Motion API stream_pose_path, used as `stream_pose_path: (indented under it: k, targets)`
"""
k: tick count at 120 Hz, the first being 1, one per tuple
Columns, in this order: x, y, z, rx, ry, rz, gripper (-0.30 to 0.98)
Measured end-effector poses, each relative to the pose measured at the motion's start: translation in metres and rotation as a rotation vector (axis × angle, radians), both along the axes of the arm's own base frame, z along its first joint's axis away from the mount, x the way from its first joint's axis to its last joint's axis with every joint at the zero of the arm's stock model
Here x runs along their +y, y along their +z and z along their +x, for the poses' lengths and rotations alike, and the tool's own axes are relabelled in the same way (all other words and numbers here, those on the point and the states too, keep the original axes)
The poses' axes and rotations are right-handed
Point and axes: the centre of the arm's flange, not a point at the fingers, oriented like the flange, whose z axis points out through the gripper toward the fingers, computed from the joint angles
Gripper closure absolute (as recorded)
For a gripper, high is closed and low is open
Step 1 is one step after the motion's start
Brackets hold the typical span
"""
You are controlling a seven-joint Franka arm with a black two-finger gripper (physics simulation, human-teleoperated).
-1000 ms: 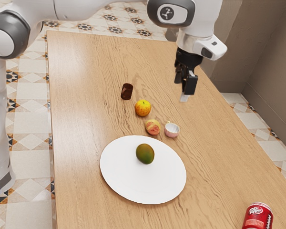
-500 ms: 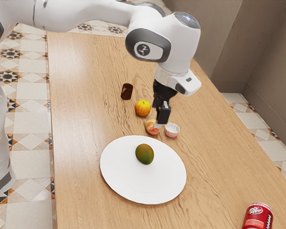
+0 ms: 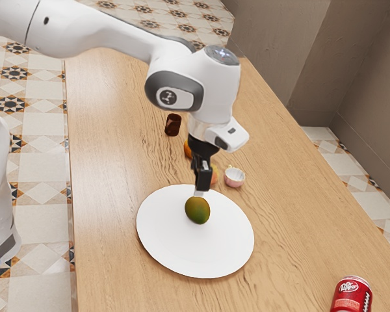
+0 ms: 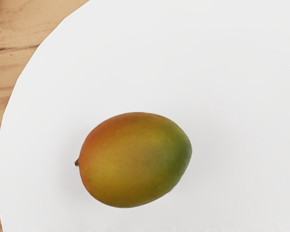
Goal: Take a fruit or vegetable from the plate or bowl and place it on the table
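My gripper (image 3: 199,188) points down over the white plate (image 3: 195,253), just above the green-and-reddish mango (image 3: 197,211), its fingers apart with nothing held. The mango lies on the plate, towards the edge nearest the other fruit. Seen from the wrist, the mango (image 4: 135,159) rests on its side on the plate (image 4: 241,87), its small stem facing the nearer rim. In the exterior view the gripper's tips overlap the mango's upper edge; no contact can be made out.
On the wooden table (image 3: 117,156), a partly hidden orange-yellow fruit (image 3: 188,149) and a reddish fruit (image 3: 214,174) lie behind the gripper. Close by are a pink-white cup (image 3: 234,177) and a dark brown cup (image 3: 173,124). A red can (image 3: 351,296) stands at the exterior view's lower right.
My gripper has travelled from above the table's far part, past the small cup and fruit, and down to just above the mango. The mango and plate have stayed in place.
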Motion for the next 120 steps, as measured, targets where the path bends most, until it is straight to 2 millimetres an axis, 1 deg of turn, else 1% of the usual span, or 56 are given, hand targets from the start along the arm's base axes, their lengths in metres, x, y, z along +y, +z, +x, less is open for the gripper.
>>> stream_pose_path:
  k: [13, 22, 28, 54, 71, 80, 93, 120]
  targets:
    - [-0.007, -0.003, -0.001, -0.008, -0.012, -0.009, 0.00]
    - [-0.008, -0.007, -0.003, -0.008, -0.012, -0.012, 0.00]
    - [-0.005, -0.009, -0.002, -0.008, -0.007, -0.014, 0.00]
    - [0.021, -0.011, 0.013, -0.018, 0.043, -0.033, 0.00]
    - [0.023, -0.015, 0.015, -0.024, 0.044, -0.035, 0.00]
    - [0.022, -0.021, 0.018, -0.022, 0.042, -0.038, 0.00]
    - [0.022, -0.037, 0.021, -0.008, 0.042, -0.039, 0.00]
    - [0.021, -0.055, 0.024, -0.005, 0.040, -0.043, 0.00]
